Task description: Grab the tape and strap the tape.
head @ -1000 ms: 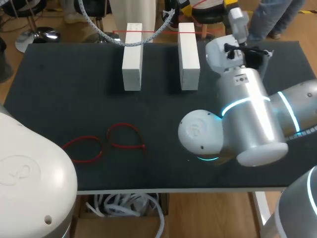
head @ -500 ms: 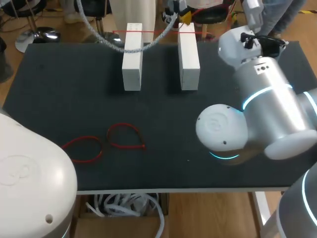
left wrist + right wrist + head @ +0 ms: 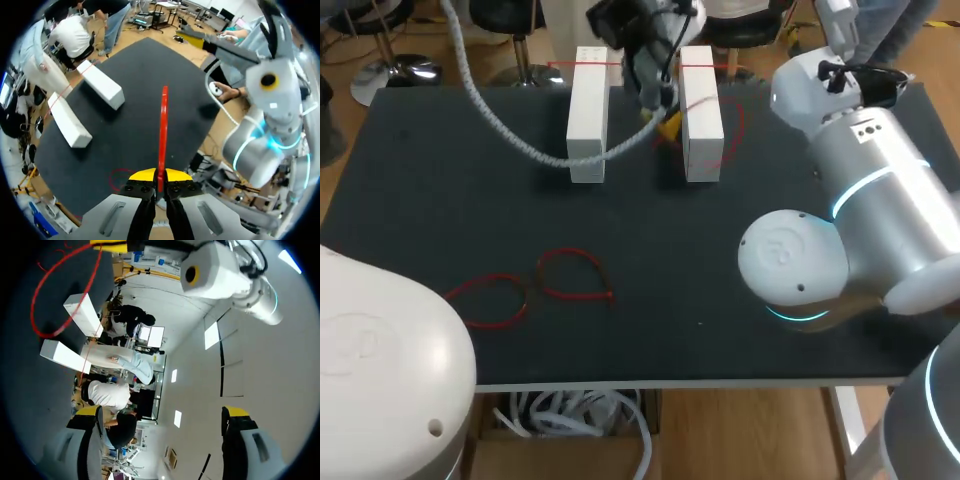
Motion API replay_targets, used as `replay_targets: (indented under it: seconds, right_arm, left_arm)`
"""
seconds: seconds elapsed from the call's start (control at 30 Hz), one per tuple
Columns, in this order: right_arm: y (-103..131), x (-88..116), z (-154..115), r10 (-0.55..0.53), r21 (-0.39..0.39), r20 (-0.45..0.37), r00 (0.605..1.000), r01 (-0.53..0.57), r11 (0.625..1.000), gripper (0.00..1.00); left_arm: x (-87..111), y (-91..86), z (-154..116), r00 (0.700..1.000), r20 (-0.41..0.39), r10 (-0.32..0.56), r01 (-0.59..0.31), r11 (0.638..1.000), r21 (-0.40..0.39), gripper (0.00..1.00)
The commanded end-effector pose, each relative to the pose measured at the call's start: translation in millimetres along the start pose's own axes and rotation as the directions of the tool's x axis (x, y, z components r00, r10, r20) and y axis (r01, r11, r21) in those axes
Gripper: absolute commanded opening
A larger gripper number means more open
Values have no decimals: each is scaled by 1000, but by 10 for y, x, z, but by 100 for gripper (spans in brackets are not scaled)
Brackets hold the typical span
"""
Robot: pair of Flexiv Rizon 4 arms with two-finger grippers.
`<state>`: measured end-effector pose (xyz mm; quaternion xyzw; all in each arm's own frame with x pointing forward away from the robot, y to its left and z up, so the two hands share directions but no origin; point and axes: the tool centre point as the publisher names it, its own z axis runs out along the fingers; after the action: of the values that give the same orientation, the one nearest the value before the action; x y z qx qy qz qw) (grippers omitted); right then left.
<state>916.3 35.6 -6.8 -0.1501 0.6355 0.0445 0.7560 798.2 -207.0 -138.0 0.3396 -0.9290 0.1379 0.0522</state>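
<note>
The left gripper point(image 3: 156, 176) pinches the red tape point(image 3: 163, 125), the right gripper point(image 3: 162, 412) is spread empty; laying the strapped loop down on the desk seems next.

A thin red tape point(image 3: 163, 125) is pinched between the left gripper point(image 3: 160, 175) fingers, its loop carried across the right white block point(image 3: 701, 110); two further red loops point(image 3: 566, 252) are laid flat on the desk point(image 3: 420, 180)

Two blocks point(image 3: 588, 112) side by side at far edge; tape loops point(image 3: 570, 276) front-left.
</note>
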Motion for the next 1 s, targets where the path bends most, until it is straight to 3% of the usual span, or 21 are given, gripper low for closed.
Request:
replay_targets:
  seconds: [0.03, 0.23, 0.7, 0.8, 0.87, 0.97, 1.0]
  right_arm:
    - [-46, -25, -3, -2, -27, -6, 1000, 2, 1000, 100]
    - [-46, -25, -3, -2, -27, -6, 1000, 2, 1000, 100]
    - [-46, -25, -3, -2, -27, -6, 1000, 2, 1000, 100]
    - [-46, -25, -3, -2, -27, -6, 1000, 2, 1000, 100]
    - [-46, -25, -3, -2, -27, -6, 1000, 2, 1000, 100]
    - [-46, -25, -3, -2, -27, -6, 1000, 2, 1000, 100]
    - [-46, -25, -3, -2, -27, -6, 1000, 2, 1000, 100]
  left_arm:
    - [43, 514, -88, 999, 30, -30, 28, 999, 40, 0]
    - [-87, 910, -173, 998, 33, -58, 57, 998, 22, 0]
    - [-642, 1493, -278, 989, 16, -149, 149, 989, 22, 0]
    - [-782, 1648, -267, 990, -34, -133, 133, 991, -4, 0]
    - [-871, 1725, -317, 993, -14, -117, 117, 993, -12, 0]
    - [-906, 1745, -347, 993, -11, -115, 115, 993, -23, 100]
    - [-906, 1745, -347, 993, -11, -115, 115, 993, -23, 100]
